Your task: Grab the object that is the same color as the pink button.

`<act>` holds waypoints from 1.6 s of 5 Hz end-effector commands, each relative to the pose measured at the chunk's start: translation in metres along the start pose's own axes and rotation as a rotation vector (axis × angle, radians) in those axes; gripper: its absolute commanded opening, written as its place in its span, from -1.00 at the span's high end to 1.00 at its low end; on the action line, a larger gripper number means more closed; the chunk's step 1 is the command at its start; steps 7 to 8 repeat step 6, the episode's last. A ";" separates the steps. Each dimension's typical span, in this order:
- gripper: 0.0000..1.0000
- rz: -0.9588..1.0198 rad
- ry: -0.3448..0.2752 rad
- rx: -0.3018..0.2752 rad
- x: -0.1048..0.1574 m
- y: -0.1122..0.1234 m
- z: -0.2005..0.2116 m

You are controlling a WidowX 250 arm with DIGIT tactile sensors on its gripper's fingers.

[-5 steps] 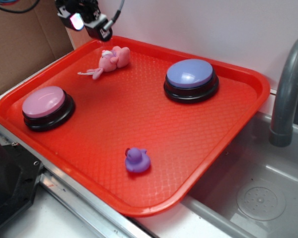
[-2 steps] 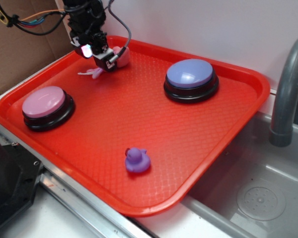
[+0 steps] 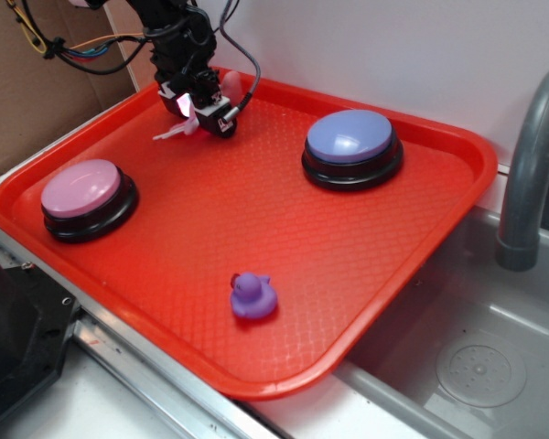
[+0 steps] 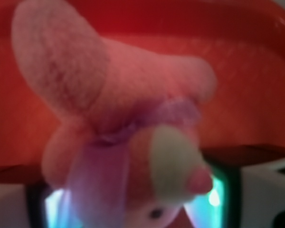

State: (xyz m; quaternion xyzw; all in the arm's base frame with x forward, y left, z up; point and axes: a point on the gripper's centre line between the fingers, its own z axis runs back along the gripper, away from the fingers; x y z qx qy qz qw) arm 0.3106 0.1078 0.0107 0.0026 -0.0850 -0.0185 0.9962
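Exterior view: set high and off the tray's near corner, looking down and across at a slant. Wide enough to take in the whole red tray [image 3: 366,265], the gripper [image 3: 204,108] low over its far left part, both buttons, the purple duck [image 3: 253,296] well toward the camera from the gripper, and a sink with a grey faucet [image 3: 531,174] far to the right.

Wrist view: mounted on the arm, looking out past the gripper, extremely near. Frame almost filled by the blurred pink plush toy [image 4: 128,142], red tray behind it.

Shared between the two: only that toy [image 3: 227,84], mostly hidden behind the gripper in the exterior view, and the tray surface just around it.
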 end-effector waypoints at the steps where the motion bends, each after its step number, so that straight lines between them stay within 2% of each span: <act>1: 1.00 0.040 -0.057 0.063 -0.022 0.000 0.056; 2: 1.00 0.080 -0.028 0.155 -0.034 -0.026 0.109; 3: 1.00 0.101 -0.021 0.180 -0.044 -0.059 0.162; 4: 1.00 -0.019 0.012 0.067 -0.047 -0.087 0.217; 5: 1.00 -0.085 -0.017 0.110 -0.058 -0.119 0.254; 6: 1.00 -0.050 0.059 0.024 -0.066 -0.120 0.250; 8: 1.00 -0.050 0.059 0.024 -0.066 -0.120 0.250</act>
